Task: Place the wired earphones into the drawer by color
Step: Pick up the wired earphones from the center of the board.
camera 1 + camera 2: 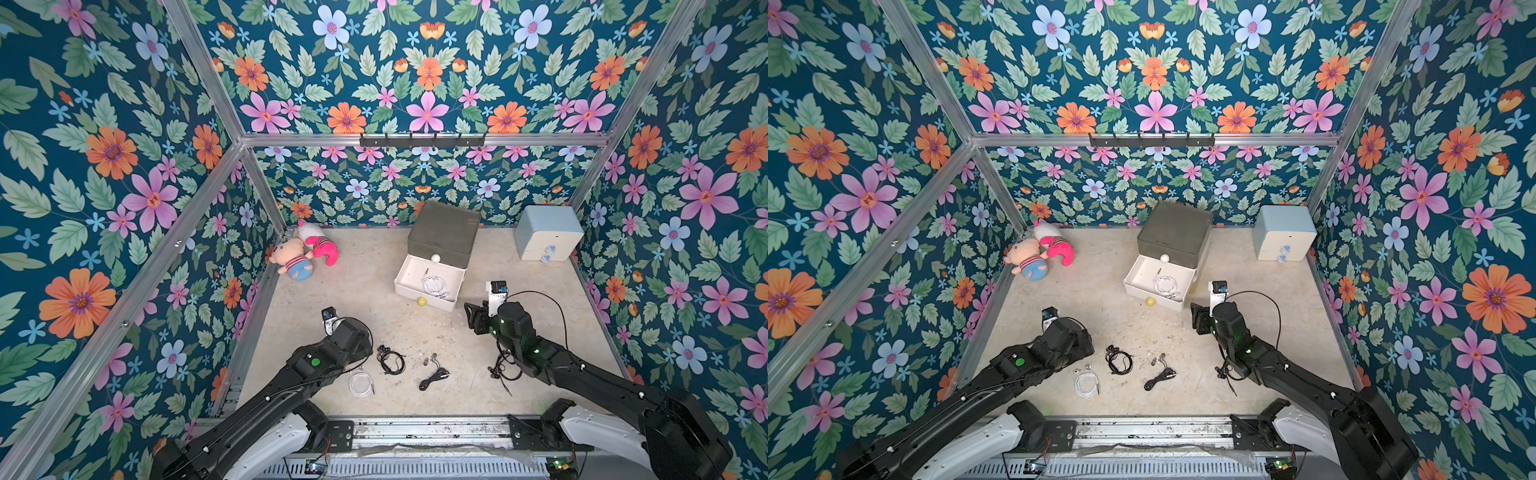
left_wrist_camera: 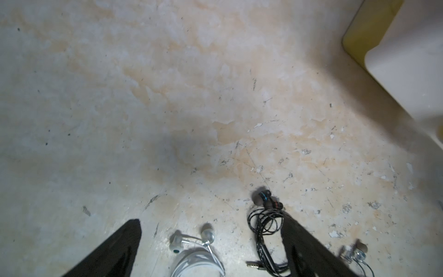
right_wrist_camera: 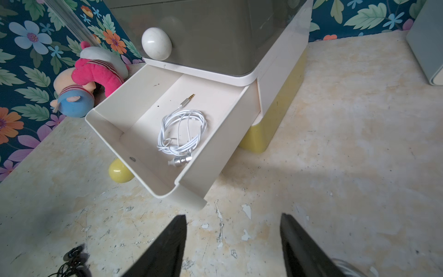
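The drawer [image 1: 444,232] stands at the back, and its white middle tier [image 3: 215,148] is pulled out. One white wired earphones bundle [image 3: 182,132] lies inside that tier. On the floor in both top views lie a white coil [image 1: 360,382], a black bundle [image 1: 390,359], and a black bundle with silver buds [image 1: 1160,372]. Another black bundle [image 1: 498,372] is partly hidden under the right arm. My left gripper [image 2: 211,219] hangs open above the white coil [image 2: 199,259]. My right gripper [image 3: 233,216] is open and empty over bare floor, in front of the pulled-out tier.
Two plush toys [image 1: 307,251] lie in the back left corner. A pale blue two-drawer cabinet [image 1: 548,237] stands at the back right. The yellow knob [image 3: 119,171] is on the front of the open tier. Flowered walls close in three sides.
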`<state>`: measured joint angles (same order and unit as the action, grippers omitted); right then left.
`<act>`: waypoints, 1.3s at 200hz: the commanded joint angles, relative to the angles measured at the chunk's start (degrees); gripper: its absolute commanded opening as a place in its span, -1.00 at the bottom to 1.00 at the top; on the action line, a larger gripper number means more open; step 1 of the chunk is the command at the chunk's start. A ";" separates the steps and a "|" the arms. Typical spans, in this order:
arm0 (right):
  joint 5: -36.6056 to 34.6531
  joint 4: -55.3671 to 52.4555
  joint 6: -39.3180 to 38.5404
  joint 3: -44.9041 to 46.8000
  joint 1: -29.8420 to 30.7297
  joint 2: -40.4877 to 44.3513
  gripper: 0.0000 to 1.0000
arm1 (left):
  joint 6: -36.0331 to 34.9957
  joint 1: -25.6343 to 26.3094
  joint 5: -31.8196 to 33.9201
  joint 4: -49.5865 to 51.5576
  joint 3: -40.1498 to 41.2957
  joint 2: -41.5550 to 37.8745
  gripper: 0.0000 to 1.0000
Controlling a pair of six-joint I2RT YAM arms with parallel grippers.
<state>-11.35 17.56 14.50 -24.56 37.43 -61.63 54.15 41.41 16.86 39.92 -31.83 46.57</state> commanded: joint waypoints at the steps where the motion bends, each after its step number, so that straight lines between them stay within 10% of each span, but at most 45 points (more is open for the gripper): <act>1: -2.86 4.39 0.02 1.77 -0.11 2.23 0.41 | 5.99 0.25 -1.82 2.62 1.95 -0.22 0.94; 260: -7.01 7.31 0.09 6.43 -0.90 9.57 0.56 | 16.93 9.49 -10.82 8.98 7.90 1.44 -0.09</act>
<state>-17.63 23.73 14.52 -18.17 36.53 -52.38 70.54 50.65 6.35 49.32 -24.69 47.79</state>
